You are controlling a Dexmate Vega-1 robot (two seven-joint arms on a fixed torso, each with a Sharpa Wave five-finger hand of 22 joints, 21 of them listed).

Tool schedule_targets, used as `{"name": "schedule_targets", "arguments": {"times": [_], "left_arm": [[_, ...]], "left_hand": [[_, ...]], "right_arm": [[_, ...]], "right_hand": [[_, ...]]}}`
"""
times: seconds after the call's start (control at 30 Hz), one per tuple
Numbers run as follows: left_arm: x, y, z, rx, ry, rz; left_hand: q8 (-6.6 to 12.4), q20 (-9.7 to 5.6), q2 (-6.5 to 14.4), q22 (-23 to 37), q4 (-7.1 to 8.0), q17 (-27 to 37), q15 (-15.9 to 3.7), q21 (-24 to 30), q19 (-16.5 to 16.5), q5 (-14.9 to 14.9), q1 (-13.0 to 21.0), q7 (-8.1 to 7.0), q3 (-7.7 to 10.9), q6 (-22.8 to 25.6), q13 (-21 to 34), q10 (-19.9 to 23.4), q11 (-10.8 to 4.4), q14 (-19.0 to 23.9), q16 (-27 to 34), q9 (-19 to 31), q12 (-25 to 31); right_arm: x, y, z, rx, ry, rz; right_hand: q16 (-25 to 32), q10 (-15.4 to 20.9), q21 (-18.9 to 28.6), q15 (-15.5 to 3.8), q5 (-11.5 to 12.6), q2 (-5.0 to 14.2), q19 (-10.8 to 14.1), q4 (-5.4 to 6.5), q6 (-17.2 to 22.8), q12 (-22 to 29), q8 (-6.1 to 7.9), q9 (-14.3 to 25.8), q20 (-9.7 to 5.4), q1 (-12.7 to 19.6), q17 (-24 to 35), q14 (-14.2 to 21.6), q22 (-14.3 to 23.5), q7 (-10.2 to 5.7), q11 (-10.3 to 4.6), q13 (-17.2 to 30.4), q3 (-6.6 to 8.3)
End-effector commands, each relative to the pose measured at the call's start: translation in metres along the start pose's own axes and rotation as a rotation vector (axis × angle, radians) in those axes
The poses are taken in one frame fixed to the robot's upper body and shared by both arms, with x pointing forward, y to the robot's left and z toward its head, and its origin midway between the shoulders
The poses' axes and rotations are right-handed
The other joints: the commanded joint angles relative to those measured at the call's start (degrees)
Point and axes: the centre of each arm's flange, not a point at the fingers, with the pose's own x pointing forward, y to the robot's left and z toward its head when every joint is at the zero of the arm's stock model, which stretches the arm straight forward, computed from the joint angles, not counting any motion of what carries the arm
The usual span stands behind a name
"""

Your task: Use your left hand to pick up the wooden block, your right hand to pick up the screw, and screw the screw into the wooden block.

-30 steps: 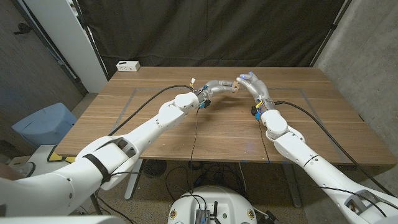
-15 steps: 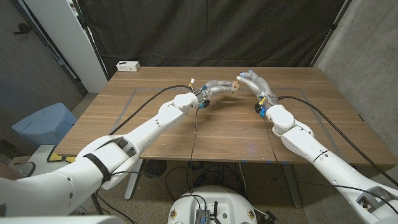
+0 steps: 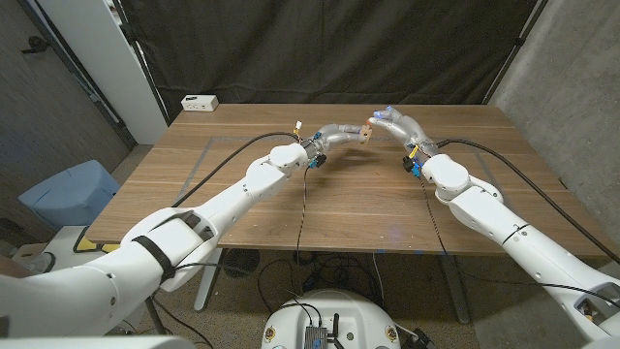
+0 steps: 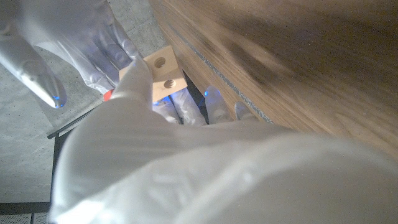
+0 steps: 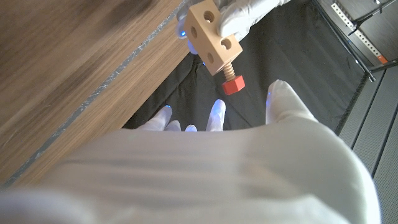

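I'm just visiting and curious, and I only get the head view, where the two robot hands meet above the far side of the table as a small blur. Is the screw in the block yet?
Observer: Partly. The right wrist view shows the screw standing in a hole of the wooden block, with bare thread between the block and its red head.
Visitor: What holds the block?
Observer: The left robot hand grips it at one end, leaving several round holes exposed.
Visitor: Is the other one turning the screw?
Observer: The right robot hand has its fingers spread close around the red head. I cannot tell whether they touch it.
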Motion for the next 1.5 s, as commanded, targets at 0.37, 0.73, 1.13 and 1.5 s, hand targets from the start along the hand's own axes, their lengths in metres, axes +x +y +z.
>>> {"name": "schedule_targets", "arguments": {"times": [0.37,0.73,1.13,1.5], "left_arm": [[0.0,-0.002,-0.001,-0.001,-0.018,-0.026],[-0.003,-0.002,-0.001,0.002,-0.02,-0.032],[-0.001,0.0,0.0,0.008,-0.031,-0.046],[0.0,0.002,0.0,0.014,-0.025,-0.05]], "left_hand": [[0.3,0.05,0.4,0.2,0.23,0.3,-3.6,0.1,0.1,-0.1,0.1,-0.2,0.2,0.4,-0.1,0.1,-0.02,0.3,0.0,0.1,-0.1],[0.31,0.16,0.4,0.2,0.25,0.3,-3.54,0.1,0.0,-0.1,0.1,-0.16,0.18,0.5,-0.1,-0.1,-0.01,0.2,-0.1,0.1,-0.1],[0.28,0.19,0.3,0.2,0.22,0.3,-3.55,0.0,-0.1,-0.1,0.1,-0.37,0.16,0.4,-0.1,-0.1,-0.03,0.2,-0.1,0.1,-0.1],[0.29,0.19,0.3,0.2,0.24,0.3,-3.58,0.0,-0.1,-0.1,0.0,-0.37,0.14,0.4,-0.1,-0.2,-0.03,0.1,-0.1,0.1,-0.1]], "right_arm": [[0.003,-0.029,0.029,-0.173,0.031,0.12],[0.007,-0.039,0.046,-0.272,0.062,0.195],[0.016,-0.053,0.06,-0.353,0.1,0.272],[0.026,-0.058,0.071,-0.404,0.13,0.354]], "right_hand": [[-0.2,-1.5,-0.2,0.4,0.3,0.61,-1.3,-1.06,-1.2,0.3,-1.34,-0.6,0.2,0.7,-0.2,-1.9,0.2,-0.09,-0.29,0.2,0.55],[-0.3,-1.7,-0.1,0.46,0.4,1.1,-1.6,-1.47,-1.1,0.4,-1.66,-0.9,0.16,1.4,-0.3,-2.6,0.2,0.2,-0.37,0.1,1.04],[-0.2,-1.9,-0.1,0.45,0.4,1.73,-2.1,-2.11,-0.5,0.6,-1.93,-1.3,0.18,2.8,-0.5,-3.3,0.2,0.02,-0.68,0.1,1.84],[-0.1,-2.1,-0.1,0.45,0.4,2.13,-2.5,-2.55,-0.4,0.6,-2.25,-1.6,0.17,3.9,-0.6,-3.5,0.1,-0.41,-0.82,0.1,2.44]]}}
